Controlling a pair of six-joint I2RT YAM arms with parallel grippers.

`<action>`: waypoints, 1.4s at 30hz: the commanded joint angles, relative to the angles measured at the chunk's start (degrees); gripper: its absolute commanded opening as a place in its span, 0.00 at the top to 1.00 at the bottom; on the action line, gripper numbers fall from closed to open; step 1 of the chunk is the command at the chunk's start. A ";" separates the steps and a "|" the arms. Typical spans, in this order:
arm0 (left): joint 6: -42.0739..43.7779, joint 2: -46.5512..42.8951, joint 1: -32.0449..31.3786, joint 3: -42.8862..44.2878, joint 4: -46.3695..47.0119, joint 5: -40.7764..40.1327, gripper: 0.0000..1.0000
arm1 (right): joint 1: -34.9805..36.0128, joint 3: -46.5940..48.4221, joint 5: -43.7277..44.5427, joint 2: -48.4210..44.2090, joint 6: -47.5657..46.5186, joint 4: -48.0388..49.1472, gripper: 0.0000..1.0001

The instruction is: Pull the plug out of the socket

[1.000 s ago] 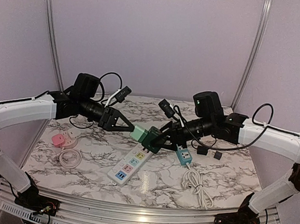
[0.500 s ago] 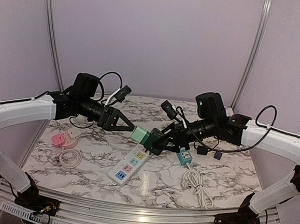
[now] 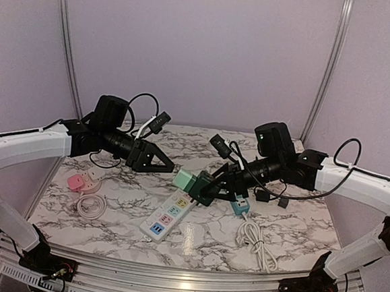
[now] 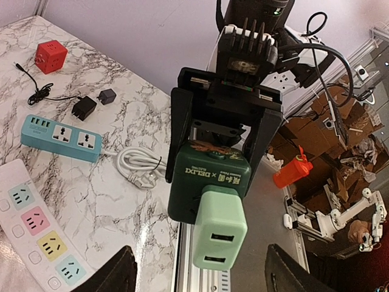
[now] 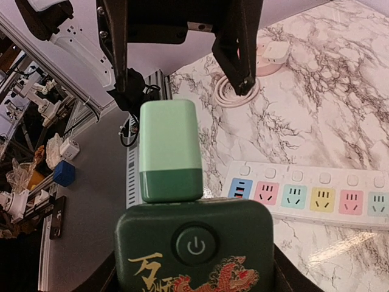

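My right gripper (image 3: 210, 185) is shut on a dark green socket cube (image 3: 202, 188) and holds it above the table's middle. A light green plug (image 3: 184, 179) sits in the cube's face and points at my left gripper (image 3: 169, 165). The left gripper is open. In the left wrist view its fingers (image 4: 121, 271) stand wide apart on either side of the plug (image 4: 220, 228) without touching it, with the socket (image 4: 209, 182) behind. In the right wrist view the plug (image 5: 169, 149) stands on top of the socket (image 5: 194, 249).
A white power strip with coloured outlets (image 3: 169, 215) lies below the held socket. A teal power strip (image 3: 239, 205), black adapters (image 3: 265, 195) and a white cable (image 3: 258, 244) lie to the right. A pink socket (image 3: 77, 181) and coiled cable (image 3: 90, 205) lie left.
My right arm has shifted the socket and plug slightly right and down, a little away from the left gripper's tips. The left arm has hardly moved.
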 commanded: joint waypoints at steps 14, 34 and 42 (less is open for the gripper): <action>4.35 3.93 -3.92 3.28 -3.59 -0.60 0.36 | -0.16 3.80 -3.38 2.86 0.48 2.23 0.74; 4.98 4.33 -5.24 3.21 -4.44 3.08 0.60 | -0.22 2.60 -7.22 3.74 2.22 6.12 0.74; 0.98 3.99 -5.77 1.23 0.77 6.83 0.77 | -0.28 1.83 -9.07 4.61 2.05 6.97 0.74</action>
